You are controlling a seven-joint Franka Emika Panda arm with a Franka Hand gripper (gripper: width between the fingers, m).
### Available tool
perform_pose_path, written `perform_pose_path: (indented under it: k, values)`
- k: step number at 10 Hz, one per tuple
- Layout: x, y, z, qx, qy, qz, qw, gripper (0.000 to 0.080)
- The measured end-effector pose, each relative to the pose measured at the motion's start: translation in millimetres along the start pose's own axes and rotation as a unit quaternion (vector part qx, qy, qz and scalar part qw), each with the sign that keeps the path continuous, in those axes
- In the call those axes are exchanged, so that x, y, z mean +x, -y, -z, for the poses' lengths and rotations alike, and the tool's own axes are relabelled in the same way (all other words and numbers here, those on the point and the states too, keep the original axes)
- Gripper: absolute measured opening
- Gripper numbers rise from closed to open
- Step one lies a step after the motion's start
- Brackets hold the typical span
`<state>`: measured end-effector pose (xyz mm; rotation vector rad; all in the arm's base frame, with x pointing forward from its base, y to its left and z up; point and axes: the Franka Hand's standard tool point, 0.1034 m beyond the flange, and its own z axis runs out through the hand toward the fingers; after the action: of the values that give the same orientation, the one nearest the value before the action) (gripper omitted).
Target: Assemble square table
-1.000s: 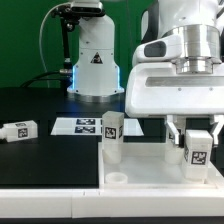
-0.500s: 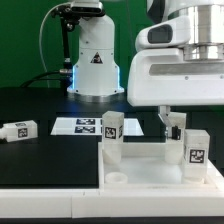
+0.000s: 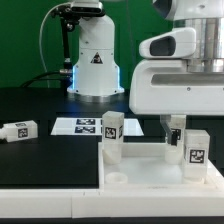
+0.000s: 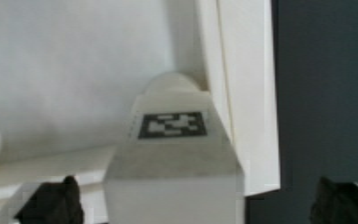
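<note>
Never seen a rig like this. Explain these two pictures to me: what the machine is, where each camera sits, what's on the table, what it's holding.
The big white machine is a robot arm, and its two-fingered tool hangs at the exterior view's right. One picture comes from a camera off the arm. The other comes from a camera on the wrist, looking down past the fingers.

On the black table lies the white square top. The left standing leg and the right standing leg are upright at its far left and front right corners. The lying leg rests apart, on its side. The flat marker board belongs to the rig, not the furniture.

The tool is open and holds nothing.
</note>
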<state>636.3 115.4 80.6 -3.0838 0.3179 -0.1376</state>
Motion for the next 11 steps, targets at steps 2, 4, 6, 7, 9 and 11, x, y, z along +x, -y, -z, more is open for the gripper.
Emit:
perform_pose_path:
  k: [2,4,6,7,9,11]
  values:
    - [0.3,-0.1,0.2,0.0,0.0,-0.006,1.0,0.0523]
    - [0.3,-0.3,0.1,0.0,0.0,-0.047,0.999,0.0285]
    - [0.7,-1.7,-0.1,-0.001,0.0,-0.119,0.993,0.0285]
    - [0.6,-2.0,-0.7,-0.002,0.0,-0.158,0.987,0.0285]
    - [1.1,-3.4,-1.4,-0.003,-0.001,-0.279,0.96,0.0285]
    - [1.4,-6.2,-2.5,0.007,0.006,-0.43,0.903,0.0285]
